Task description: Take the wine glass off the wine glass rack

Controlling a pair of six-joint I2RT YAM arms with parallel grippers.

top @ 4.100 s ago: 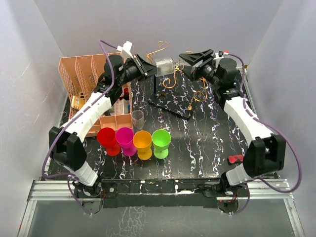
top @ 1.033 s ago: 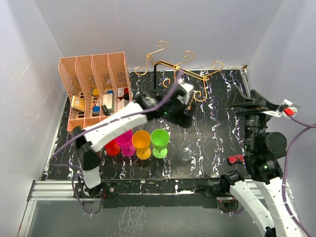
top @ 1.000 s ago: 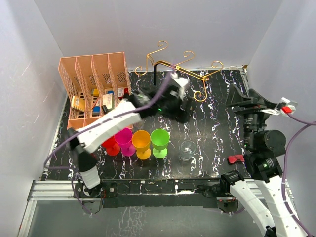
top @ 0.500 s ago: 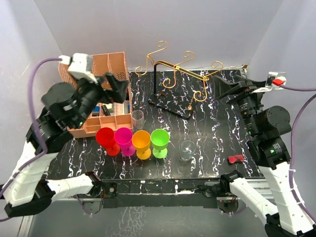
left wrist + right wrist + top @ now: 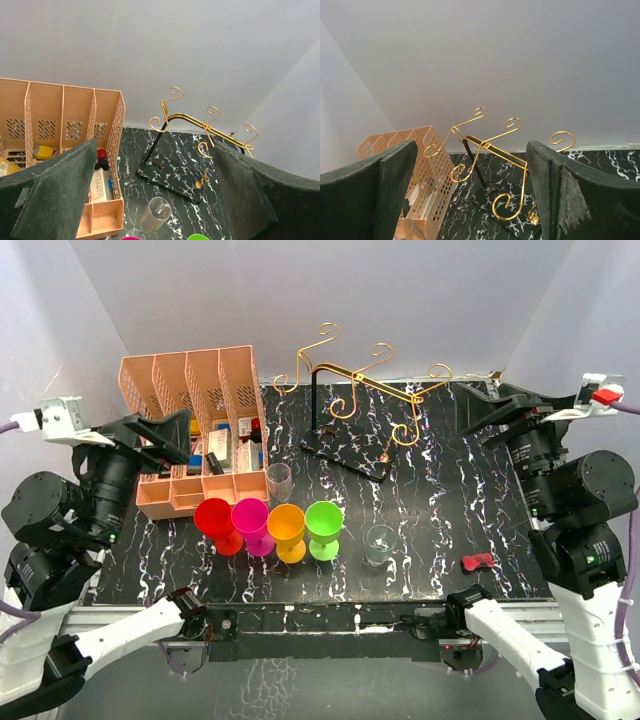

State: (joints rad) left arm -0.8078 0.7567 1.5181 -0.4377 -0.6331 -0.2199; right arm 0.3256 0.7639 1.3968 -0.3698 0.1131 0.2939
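Note:
The wine glass rack [image 5: 352, 400], gold wire with scroll ends on a black post and flat base, stands at the back of the marbled table [image 5: 430, 500] with nothing hanging on it. It also shows as the rack [image 5: 200, 125] and the rack [image 5: 490, 145] in the wrist views. The clear wine glass [image 5: 379, 544] stands upright on the table, right of the green cup [image 5: 325, 521], free of both arms. My left gripper [image 5: 160, 432] [image 5: 154, 150] is open, raised at the far left. My right gripper [image 5: 490, 408] [image 5: 471, 147] is open, raised at the far right.
A peach slotted organiser [image 5: 190, 410] with small items fills the back left. Red [image 5: 215, 518], pink [image 5: 252, 518] and orange [image 5: 288, 524] cups stand in a row beside the green one. A second clear glass [image 5: 279, 480] [image 5: 156, 212] stands by the organiser. A small red object [image 5: 477, 562] lies front right.
The left arm has left the wine glass standing on the table and swung back to the far left, jaws wide. The right arm has swung up and out to the far right.

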